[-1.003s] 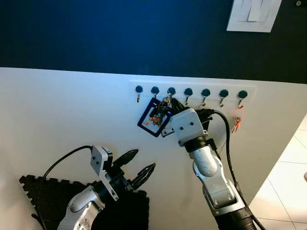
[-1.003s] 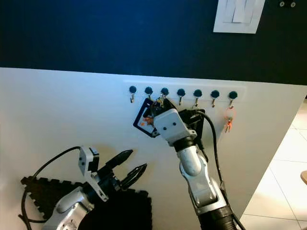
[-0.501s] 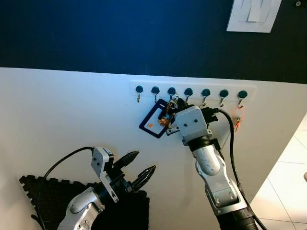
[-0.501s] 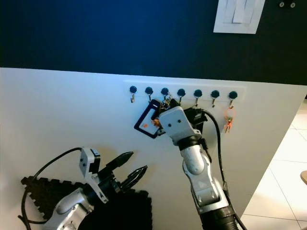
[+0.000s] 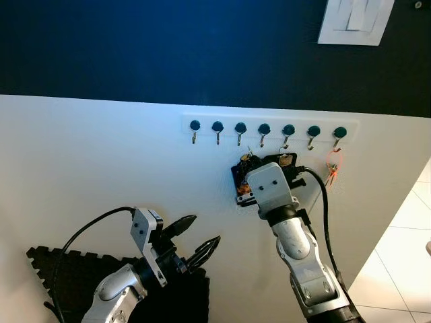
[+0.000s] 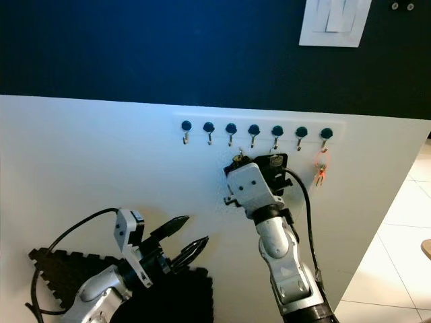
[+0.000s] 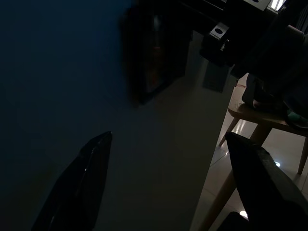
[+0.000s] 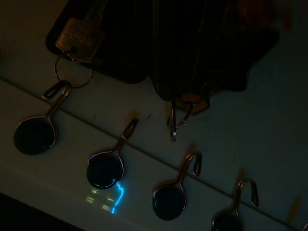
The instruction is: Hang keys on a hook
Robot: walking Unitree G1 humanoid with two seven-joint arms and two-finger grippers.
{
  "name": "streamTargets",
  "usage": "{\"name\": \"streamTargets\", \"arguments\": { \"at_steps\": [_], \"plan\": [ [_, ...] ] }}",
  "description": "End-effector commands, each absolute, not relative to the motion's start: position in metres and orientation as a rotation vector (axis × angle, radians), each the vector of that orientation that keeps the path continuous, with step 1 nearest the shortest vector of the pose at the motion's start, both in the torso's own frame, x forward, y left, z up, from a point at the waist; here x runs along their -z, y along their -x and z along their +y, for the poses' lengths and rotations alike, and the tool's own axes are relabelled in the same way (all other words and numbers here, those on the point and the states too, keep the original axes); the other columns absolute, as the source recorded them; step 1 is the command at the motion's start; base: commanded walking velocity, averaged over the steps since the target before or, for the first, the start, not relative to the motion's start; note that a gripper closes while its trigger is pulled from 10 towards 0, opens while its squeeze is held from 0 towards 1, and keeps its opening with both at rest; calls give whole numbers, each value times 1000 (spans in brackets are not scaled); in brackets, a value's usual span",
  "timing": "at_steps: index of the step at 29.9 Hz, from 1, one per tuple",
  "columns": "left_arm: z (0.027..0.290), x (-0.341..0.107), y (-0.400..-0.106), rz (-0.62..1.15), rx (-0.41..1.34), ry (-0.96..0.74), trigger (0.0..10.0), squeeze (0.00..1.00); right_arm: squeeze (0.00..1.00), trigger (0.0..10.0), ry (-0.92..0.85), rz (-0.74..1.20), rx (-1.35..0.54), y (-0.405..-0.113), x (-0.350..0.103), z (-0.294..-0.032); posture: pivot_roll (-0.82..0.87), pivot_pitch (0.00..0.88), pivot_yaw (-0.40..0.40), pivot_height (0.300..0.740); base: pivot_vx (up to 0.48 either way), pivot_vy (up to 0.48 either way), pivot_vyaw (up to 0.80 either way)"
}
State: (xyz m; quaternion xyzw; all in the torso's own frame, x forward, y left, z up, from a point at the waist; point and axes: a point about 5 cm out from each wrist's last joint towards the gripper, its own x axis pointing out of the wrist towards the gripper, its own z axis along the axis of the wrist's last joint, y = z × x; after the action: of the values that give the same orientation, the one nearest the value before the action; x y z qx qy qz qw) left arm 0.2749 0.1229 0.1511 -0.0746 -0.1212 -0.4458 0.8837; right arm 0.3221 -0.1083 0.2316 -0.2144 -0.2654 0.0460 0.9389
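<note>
While the right arm reaches up against the white wall, the right gripper (image 5: 250, 161) sits just below a white rail (image 5: 269, 128) that carries 7 dark-knobbed hooks in a row. Its black fingers are hidden behind the wrist block in the head views, and the keys (image 8: 79, 34) bunch dark around them in the right wrist view, so I cannot tell whether they clamp anything. In that wrist view a brass-coloured key hangs from a thin ring (image 8: 73, 73) that loops over the tip of 1 hook (image 8: 50, 98), while a second ring (image 8: 177, 120) dangles from the dark bundle near the next hook (image 8: 126, 132) without clearly catching it. From the head, the key bundle shows as a small dark cluster at the top of the gripper, beneath the 3rd and 4th hooks counted from the robot's left. A small orange tag (image 5: 332, 167) hangs from the 7th hook (image 5: 339, 143) at the robot's right end of the rail.

Low on the robot's left, the left gripper (image 5: 199, 239) points toward the wall with its 2 black fingers (image 5: 180, 225) spread apart and nothing between them. A black foam mat (image 5: 60, 276) lies below it. A white switch plate (image 5: 355, 21) is mounted on the dark blue upper wall.
</note>
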Motion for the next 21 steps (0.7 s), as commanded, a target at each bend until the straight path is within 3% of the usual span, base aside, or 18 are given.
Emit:
{"name": "streamTargets", "arguments": {
  "at_steps": [1,21],
  "plan": [
    [124,-147,-273,-225,940,126,10000,0,0,10000,428,-544,-106,-320,-233,-106,49,20,0,740,0,0,0],
    [124,-149,-274,-232,940,115,10000,0,0,10000,371,-672,-161,-311,-250,-97,49,19,-1,740,0,0,0]
  ]
}}
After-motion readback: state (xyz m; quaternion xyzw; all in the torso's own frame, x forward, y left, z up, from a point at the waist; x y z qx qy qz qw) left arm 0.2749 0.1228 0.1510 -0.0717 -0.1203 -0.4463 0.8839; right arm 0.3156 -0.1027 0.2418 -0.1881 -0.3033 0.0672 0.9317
